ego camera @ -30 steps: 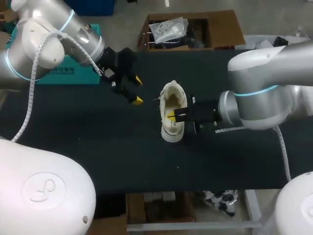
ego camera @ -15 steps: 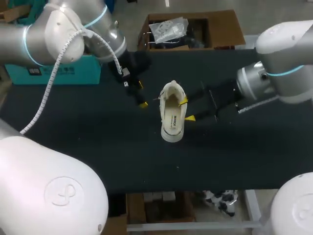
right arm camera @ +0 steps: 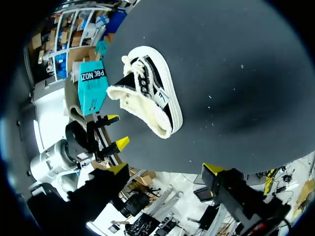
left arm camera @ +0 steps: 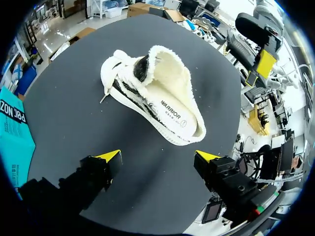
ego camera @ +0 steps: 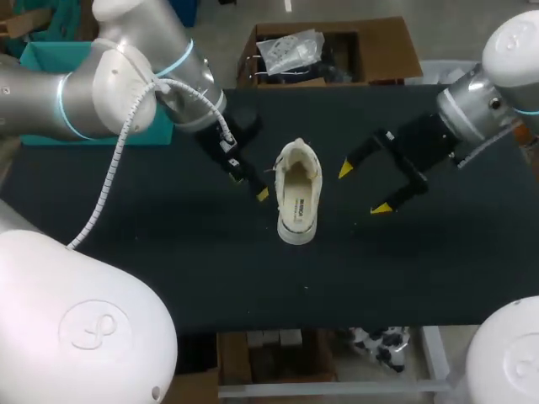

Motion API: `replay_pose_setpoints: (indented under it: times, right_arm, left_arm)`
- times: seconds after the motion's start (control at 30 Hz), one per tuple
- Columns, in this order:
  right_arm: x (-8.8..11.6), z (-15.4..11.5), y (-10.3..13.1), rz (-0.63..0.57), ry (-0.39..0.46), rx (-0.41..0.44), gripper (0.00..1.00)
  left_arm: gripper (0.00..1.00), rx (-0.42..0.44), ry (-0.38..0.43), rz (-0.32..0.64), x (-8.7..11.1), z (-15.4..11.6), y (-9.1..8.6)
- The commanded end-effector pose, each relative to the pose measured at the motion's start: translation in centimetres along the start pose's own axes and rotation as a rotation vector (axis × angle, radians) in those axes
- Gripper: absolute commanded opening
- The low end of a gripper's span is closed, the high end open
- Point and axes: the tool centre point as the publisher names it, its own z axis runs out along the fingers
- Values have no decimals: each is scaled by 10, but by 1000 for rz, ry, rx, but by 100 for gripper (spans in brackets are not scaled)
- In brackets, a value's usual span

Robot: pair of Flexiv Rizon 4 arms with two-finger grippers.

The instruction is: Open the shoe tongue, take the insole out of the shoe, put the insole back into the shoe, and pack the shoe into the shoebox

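Plainly, white shoe [ego camera: 299, 195], print on insole [left arm camera: 171, 107]

The head camera looks straight down; both wrist cameras face the shoe [ego camera: 299, 195] closely, seemingly from opposite sides.

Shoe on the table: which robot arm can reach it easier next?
Probably left. The open left gripper sits right beside the shoe; the right gripper, also open, is farther off.

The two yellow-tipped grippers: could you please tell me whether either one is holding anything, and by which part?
Nothing is held. The left gripper and the right gripper are both open, each clear of the white fleece-lined shoe.
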Motion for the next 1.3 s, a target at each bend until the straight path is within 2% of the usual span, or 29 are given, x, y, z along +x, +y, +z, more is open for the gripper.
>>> replay_pose_setpoints:
  times: [0.03, 0.17, 0.2, 0.23, 0.27, 0.3, 0.33, 0.37, 0.43, 0.53, 0.6, 0.67, 0.7, 0.73, 0.77, 0.83, 0.87, 0.9, 0.97, 1.0, 1.1, 1.17, 1.2, 1.3]
  right_arm:
    - [4, -22, -1, -326, -161, 81, 100]
    - [4, -22, -1, -326, -161, 81, 100]
    - [4, -22, -1, -326, -161, 81, 100]
    - [5, -18, 1, -381, -195, 95, 100]
    - [5, -16, 4, -404, -249, 95, 100]
    - [5, -16, 5, -453, -272, 96, 100]
    - [3, -17, 5, -514, -280, 98, 100]
    - [1, -17, 4, -520, -303, 84, 100]
    - [-2, -20, 1, -621, -343, 76, 100]
    - [-9, -25, -3, -748, -379, 52, 100]
    - [-13, -28, -4, -769, -399, 35, 100]
    - [-16, -29, -6, -812, -433, 30, 100]
    - [-16, -30, -6, -826, -449, 31, 100]
    - [-16, -31, -7, -846, -459, 34, 100]
    - [-17, -31, -7, -851, -475, 35, 100]
    - [-18, -33, -9, -894, -500, 34, 100]
    - [-20, -34, -10, -910, -515, 37, 100]
    - [-21, -35, -11, -927, -527, 36, 100]
    - [-23, -37, -12, -973, -548, 34, 100]
    - [-25, -37, -13, -994, -556, 34, 100]
    - [-30, -39, -16, -1081, -577, 32, 100]
    - [-34, -39, -17, -1141, -590, 33, 100]
    - [-35, -39, -17, -1169, -599, 37, 100]
    - [-40, -40, -14, -1240, -596, 55, 100]
  left_arm:
    - [100, -130, -160, -264, 6, 1, -8]
    - [100, -130, -160, -264, 6, 1, -8]
    - [100, -144, -175, -306, 4, 5, -12]
    - [100, -166, -189, -340, 4, 11, -17]
    - [100, -165, -170, -368, 5, 15, -21]
    - [100, -173, -166, -357, 8, 19, -24]
    - [100, -182, -180, -379, 10, 21, -27]
    - [100, -184, -207, -412, 10, 23, -29]
    - [100, -179, -188, -410, 12, 27, -33]
    - [100, -188, -220, -456, 10, 32, -37]
    - [100, -193, -261, -494, 8, 34, -38]
    - [100, -183, -253, -502, 6, 34, -39]
    - [95, -180, -270, -519, 4, 35, -39]
    - [78, -175, -279, -530, 3, 36, -39]
    - [68, -173, -269, -523, 3, 36, -40]
    - [60, -164, -283, -541, 2, 39, -41]
    - [49, -162, -271, -533, 2, 40, -42]
    - [44, -159, -279, -534, 2, 41, -43]
    - [22, -158, -284, -537, 2, 42, -44]
    - [17, -154, -288, -540, 2, 42, -44]
    - [18, -151, -308, -551, 1, 43, -45]
    - [10, -154, -327, -561, -1, 45, -45]
    - [2, -152, -326, -562, -1, 45, -46]
    - [0, -148, -338, -573, -5, 48, -48]
